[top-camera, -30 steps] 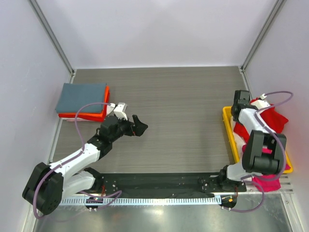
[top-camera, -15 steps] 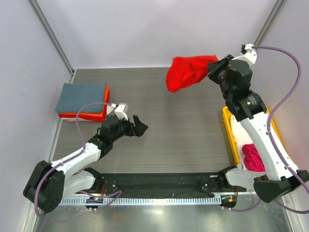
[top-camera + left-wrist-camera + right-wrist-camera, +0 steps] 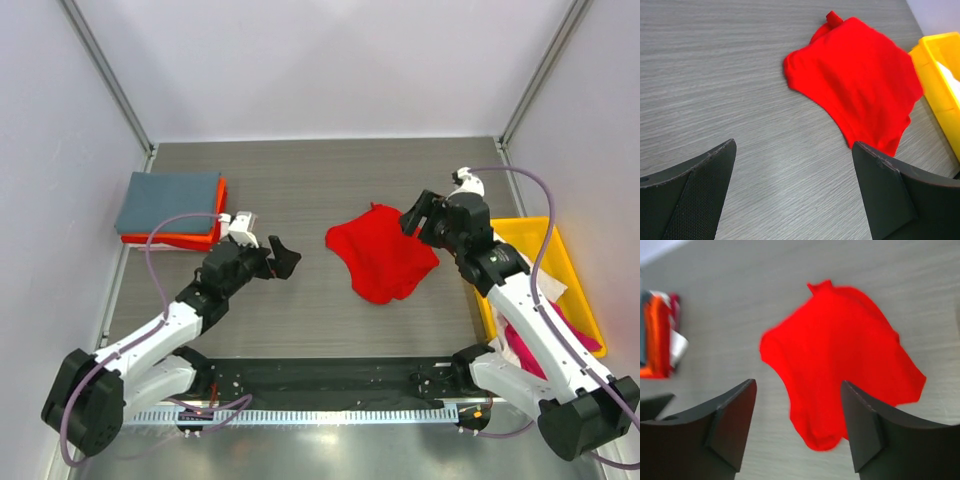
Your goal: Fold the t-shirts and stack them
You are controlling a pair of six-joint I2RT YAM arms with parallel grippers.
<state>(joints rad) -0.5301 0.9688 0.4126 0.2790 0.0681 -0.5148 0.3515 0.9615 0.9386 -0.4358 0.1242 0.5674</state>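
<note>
The red shirt (image 3: pixel 382 255) lies crumpled and unfolded on the table (image 3: pixel 330 180), just right of centre frame; the right gripper (image 3: pixel 415 218) hangs over its upper right edge, jaws spread wide, grasping nothing; the left gripper (image 3: pixel 285 257), left of centre and apart from the shirt, is likewise released and empty; at upper left a folded grey-blue shirt (image 3: pixel 168 200) rests on an orange one (image 3: pixel 205 240); the yellow tray (image 3: pixel 540 232) sits at the right edge.

You face a grey wood-grain tabletop (image 3: pixel 330 180), boxed in by plain pale walls (image 3: pixel 320 60) at the back and on both sides. Metal posts (image 3: pixel 108 75) rise at the two far corners. A slotted metal rail (image 3: pixel 330 413) lines the near edge. The light is even and soft.
</note>
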